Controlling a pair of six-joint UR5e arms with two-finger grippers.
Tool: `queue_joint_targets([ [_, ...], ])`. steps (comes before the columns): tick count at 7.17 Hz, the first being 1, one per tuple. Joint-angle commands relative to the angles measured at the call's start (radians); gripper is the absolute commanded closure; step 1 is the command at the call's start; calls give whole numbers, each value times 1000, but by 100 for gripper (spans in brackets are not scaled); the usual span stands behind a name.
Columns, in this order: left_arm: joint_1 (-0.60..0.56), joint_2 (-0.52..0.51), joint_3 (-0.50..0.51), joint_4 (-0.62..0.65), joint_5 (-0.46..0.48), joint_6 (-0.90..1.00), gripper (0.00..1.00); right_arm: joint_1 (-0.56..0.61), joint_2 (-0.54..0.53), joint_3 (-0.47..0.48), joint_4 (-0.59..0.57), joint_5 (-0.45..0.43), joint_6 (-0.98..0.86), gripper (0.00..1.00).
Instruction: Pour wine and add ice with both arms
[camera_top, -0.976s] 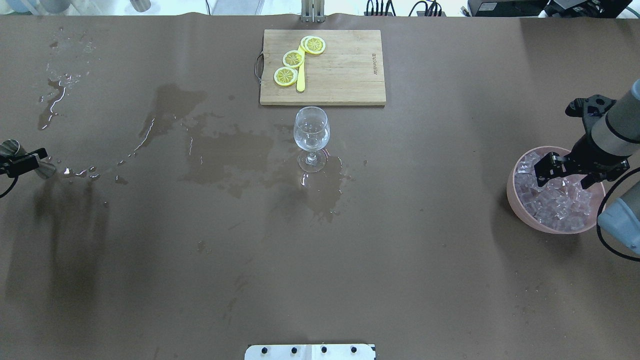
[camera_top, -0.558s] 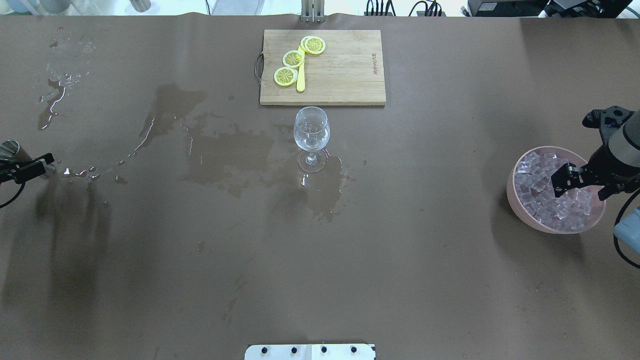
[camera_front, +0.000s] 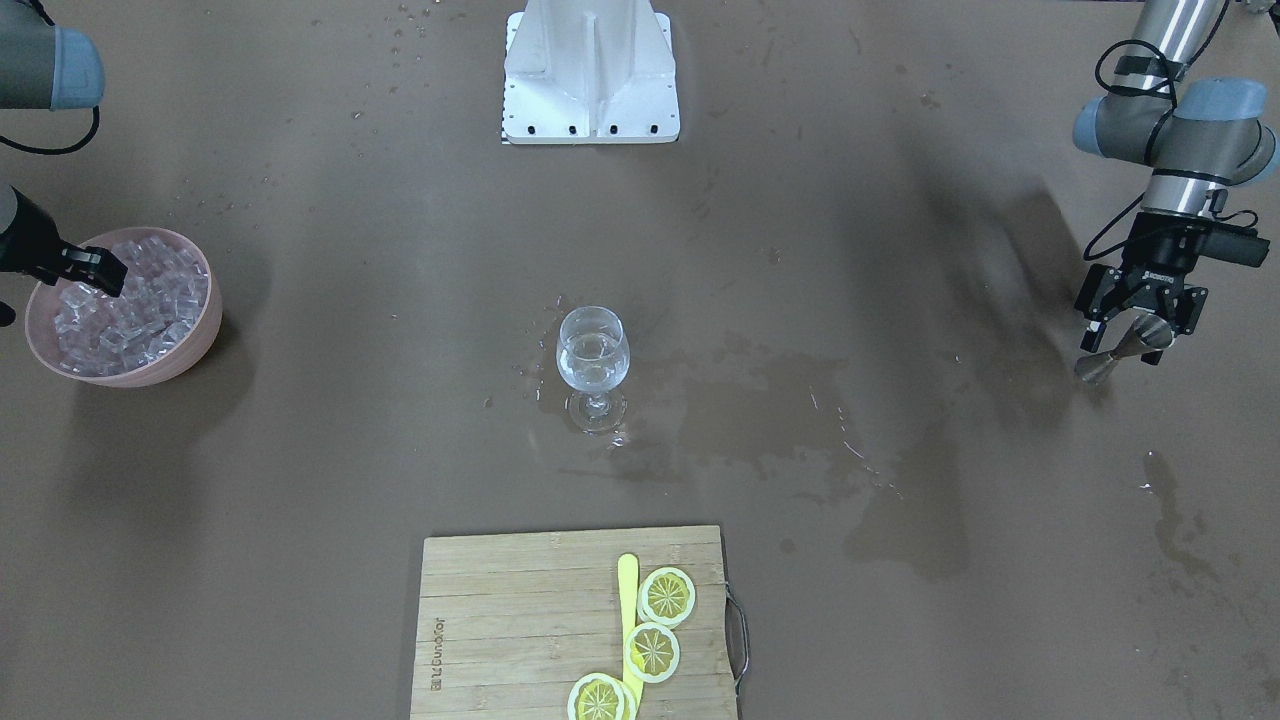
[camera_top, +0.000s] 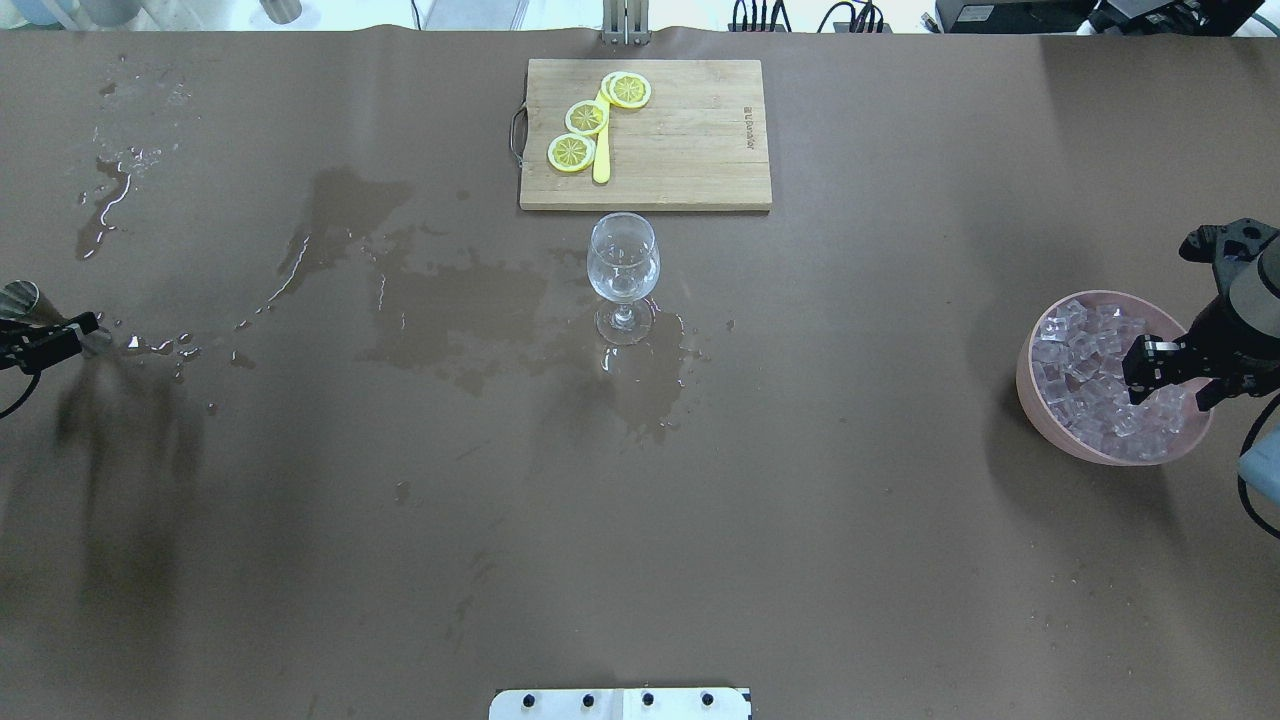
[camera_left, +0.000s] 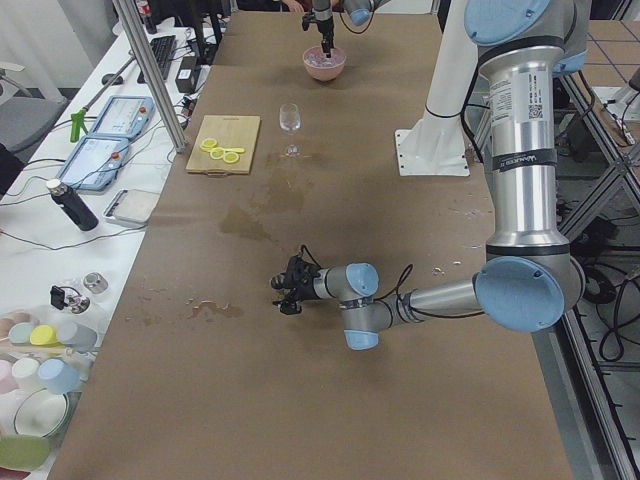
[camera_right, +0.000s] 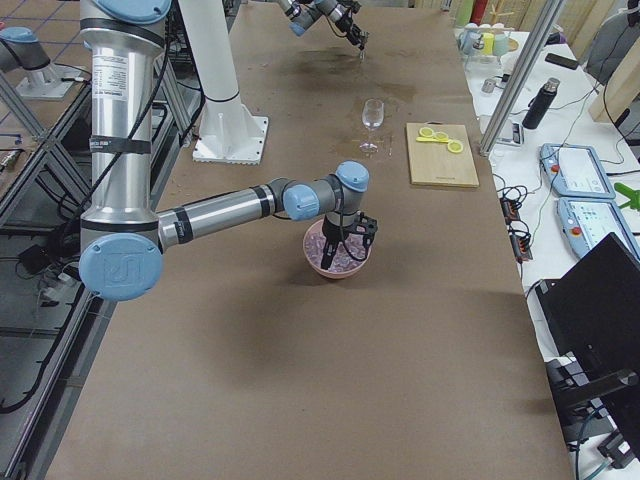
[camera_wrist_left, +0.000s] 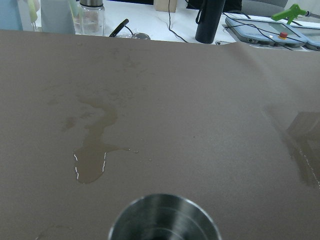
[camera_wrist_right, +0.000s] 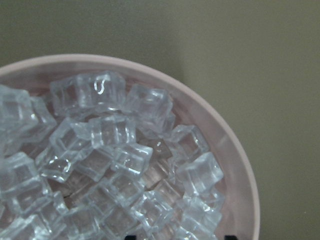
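Cropped right tool (camera_top: 1139, 372) hangs, seemingly spread, over ice (camera_top: 1075, 350); left tool (camera_front: 1128, 335) is open around cup (camera_front: 1096, 367).

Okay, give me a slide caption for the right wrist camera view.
Clear ice cubes heaped in a pink bowl on the brown table cover, seen from above.

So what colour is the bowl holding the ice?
Pink bowl; the overhead exterior view shows it best.

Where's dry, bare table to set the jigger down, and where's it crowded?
Driest room: the wide stretch between the wine glass and the pink ice bowl, and the near half toward the white stand base. Puddles cover the glass's left side; the cutting board crowds just beyond it.
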Motion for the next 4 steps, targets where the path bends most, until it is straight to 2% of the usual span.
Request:
queue_joint_targets([
  [1, 0, -1, 10, -18, 10, -3, 13, -1, 3, -1, -12, -1, 3, 51],
  [4, 3, -1, 13, -18, 24, -8, 24, -2, 11, -13, -12, -1, 3, 48],
])
